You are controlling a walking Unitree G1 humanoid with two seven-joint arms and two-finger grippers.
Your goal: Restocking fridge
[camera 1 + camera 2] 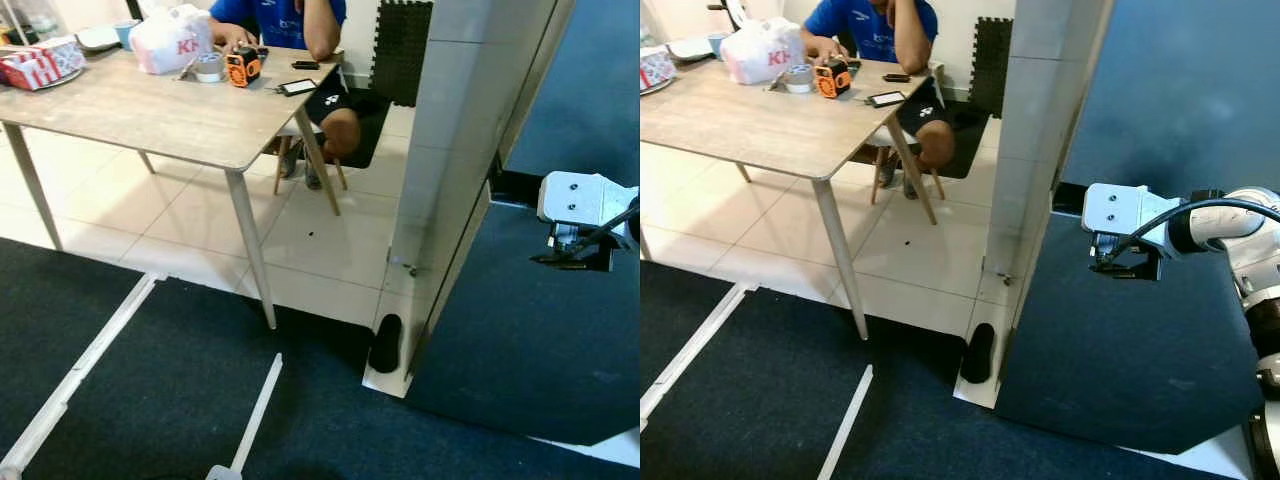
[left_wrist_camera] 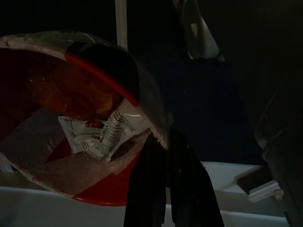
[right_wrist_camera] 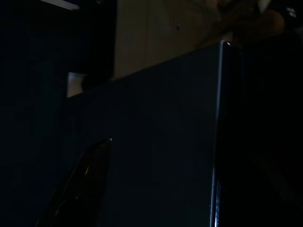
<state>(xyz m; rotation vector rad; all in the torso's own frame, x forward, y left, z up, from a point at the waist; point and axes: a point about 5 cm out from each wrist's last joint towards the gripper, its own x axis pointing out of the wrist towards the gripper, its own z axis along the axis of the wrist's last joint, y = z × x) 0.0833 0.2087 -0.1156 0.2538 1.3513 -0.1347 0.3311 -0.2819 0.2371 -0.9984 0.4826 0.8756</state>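
The right gripper (image 1: 1120,262) is raised against the dark blue fridge door (image 1: 1140,340), which stands beside a white tiled pillar (image 1: 1025,150); I cannot tell whether its fingers are apart or together. In the dim left wrist view, the left gripper (image 2: 165,184) has its black fingers clamped on the rim of an open red-and-white bucket with packets inside, though the light is poor. The step in hand looks like getting the fridge open while the bucket waits in the other arm. The next move calls for a firm hold on the door's edge. A person (image 1: 290,20) sits at the far corner of the table (image 1: 150,110)
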